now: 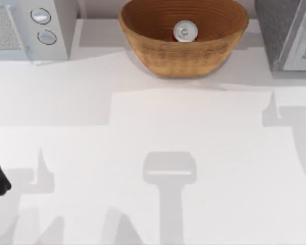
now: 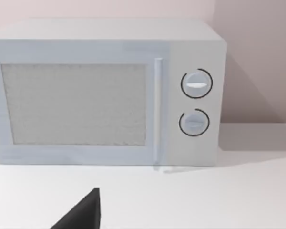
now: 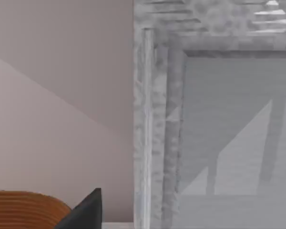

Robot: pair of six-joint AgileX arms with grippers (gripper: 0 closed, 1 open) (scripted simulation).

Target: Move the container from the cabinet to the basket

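The small can (image 1: 184, 31) already sits inside the wicker basket (image 1: 143, 28); it looks light, hard and slippery, best held by its red sides, and I cannot tell how either arm's fingers stand.

**Colours and patterns on the bench**

The basket (image 1: 183, 51) is woven in light-brown wicker, its ribbed coils seen as fine horizontal bands. The container (image 1: 184, 31) is topped in shiny silver, with a sliver of red side beneath. The bench (image 1: 153, 153) is plain white, crossed by soft grey shadows. The microwave (image 2: 105, 93) is pale grey-white, with a speckled grey door panel and two silver dials ringed in black. The cabinet (image 3: 214, 114) is finished in mottled grey. The wall (image 3: 62, 95) is coloured a dusty pinkish beige.
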